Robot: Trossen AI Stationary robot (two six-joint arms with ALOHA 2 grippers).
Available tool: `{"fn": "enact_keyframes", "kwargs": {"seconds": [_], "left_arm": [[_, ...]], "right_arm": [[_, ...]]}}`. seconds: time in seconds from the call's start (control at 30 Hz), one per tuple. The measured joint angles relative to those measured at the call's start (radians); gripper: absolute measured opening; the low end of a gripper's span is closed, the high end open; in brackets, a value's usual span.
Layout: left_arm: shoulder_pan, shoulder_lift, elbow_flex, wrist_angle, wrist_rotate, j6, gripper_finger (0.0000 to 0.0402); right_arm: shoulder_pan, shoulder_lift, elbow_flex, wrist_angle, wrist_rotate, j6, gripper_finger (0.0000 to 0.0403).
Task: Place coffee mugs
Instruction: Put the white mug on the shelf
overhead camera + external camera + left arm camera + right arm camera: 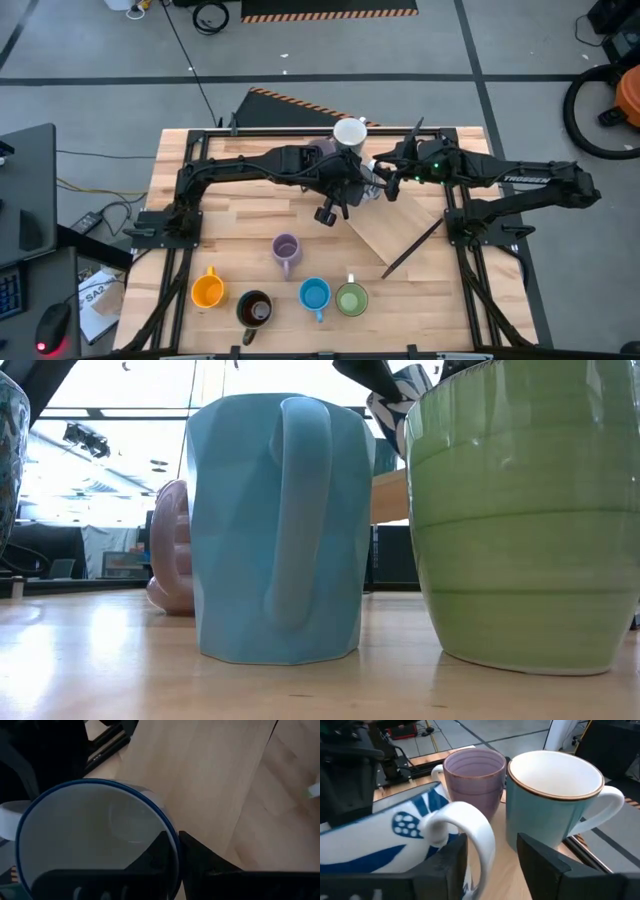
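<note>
A white mug with blue pattern and blue rim (pixel 380 840) hangs tipped on its side above the table's middle, with my left gripper (pixel 176 851) shut on it. My right gripper (pixel 490 867) is open, its fingers on either side of that mug's handle (pixel 472 832). On the table's far part a lavender mug (pixel 472 775) and a pale blue mug with white inside (pixel 550 795) stand upright. Nearer stand another lavender mug (pixel 286 250), an orange mug (pixel 207 290), a dark mug (pixel 255 310), a blue mug (pixel 315 295) and a green mug (pixel 351 299). My left gripper holds the patterned mug by its wall at the rim (pixel 172 834), one finger inside the mug (pixel 155 857) and one outside (pixel 200 862). The mug is lifted clear of the table and tipped. Whether my right gripper touches the handle standing in its gap, I cannot tell.
A pale wooden board (pixel 395 225) lies slanted on the table under both grippers, with a thin black rod (pixel 410 248) along its near edge. In the low view the blue mug (pixel 275 525) and green mug (pixel 530 510) fill the foreground. Black frame rails run along both table sides.
</note>
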Motion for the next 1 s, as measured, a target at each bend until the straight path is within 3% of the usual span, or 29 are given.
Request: {"fn": "enact_keyframes", "kwargs": {"seconds": [0.6,1.0], "left_arm": [[0.001,0.000,0.000,0.015,0.004,0.035,0.0045],[0.020,-0.005,0.002,0.069,0.014,-0.132,0.0124]], "right_arm": [[0.000,0.001,-0.004,0.016,-0.008,0.007,0.0033],[-0.054,-0.041,-0.007,-0.020,-0.017,0.032,0.0021]]}}
